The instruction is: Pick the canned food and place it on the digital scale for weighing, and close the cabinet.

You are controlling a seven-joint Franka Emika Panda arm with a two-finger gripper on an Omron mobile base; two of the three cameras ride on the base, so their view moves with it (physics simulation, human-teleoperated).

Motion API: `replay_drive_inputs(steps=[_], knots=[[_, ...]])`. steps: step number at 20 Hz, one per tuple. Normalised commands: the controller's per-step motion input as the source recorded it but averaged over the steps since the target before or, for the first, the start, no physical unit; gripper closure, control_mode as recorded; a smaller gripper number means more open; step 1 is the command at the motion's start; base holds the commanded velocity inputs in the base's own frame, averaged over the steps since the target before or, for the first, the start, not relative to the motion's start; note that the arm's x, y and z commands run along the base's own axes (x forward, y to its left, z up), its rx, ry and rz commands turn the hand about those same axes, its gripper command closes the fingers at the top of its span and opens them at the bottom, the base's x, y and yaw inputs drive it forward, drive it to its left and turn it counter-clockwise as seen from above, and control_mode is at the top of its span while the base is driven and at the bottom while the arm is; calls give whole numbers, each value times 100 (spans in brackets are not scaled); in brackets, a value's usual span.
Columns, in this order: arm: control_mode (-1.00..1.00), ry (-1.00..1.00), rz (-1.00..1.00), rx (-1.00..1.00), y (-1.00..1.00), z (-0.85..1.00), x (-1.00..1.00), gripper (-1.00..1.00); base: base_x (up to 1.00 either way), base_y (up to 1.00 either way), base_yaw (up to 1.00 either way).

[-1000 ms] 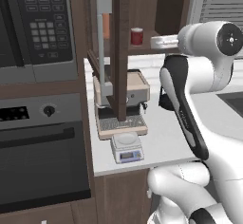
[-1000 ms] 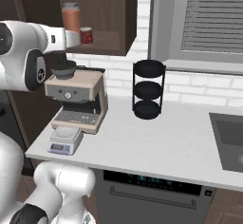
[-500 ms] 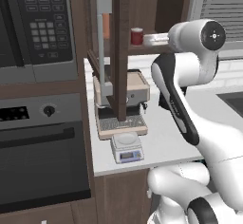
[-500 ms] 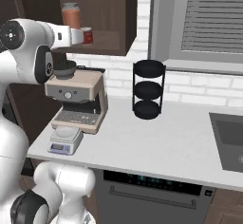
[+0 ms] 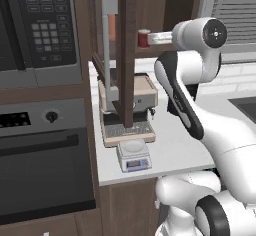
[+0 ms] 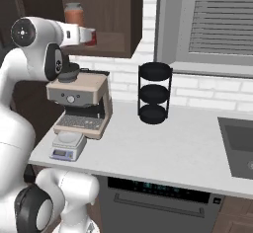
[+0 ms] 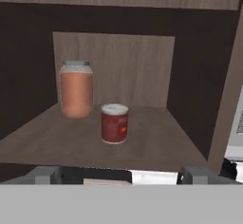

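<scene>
Since a second ago the arm has edged forward and the gripper (image 7: 121, 174) now faces the open cabinet (image 7: 114, 71). Its fingers are spread wide, holding nothing. The canned food (image 7: 114, 123) stands mid-shelf, toward the front edge, right of the orange jar (image 7: 75, 88). An off-centre approach could topple the can or bump the jar.

Arm (image 5: 186, 96) is glossy white and rounded, with black bands at the joints and a round dark-centred cap on the wrist.
</scene>
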Motion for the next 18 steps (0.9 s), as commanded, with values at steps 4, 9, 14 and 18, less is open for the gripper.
replay_drive_inputs(steps=[4,9,14,18], knots=[[-100,0,0,0,0,0,35,-100,0,0,0],[-100,0,0,0,4,-4,43,-100,0,0,0],[-100,0,0,0,0,0,44,-100,0,0,0],[-100,0,0,0,0,-1,46,-100,0,0,0]])
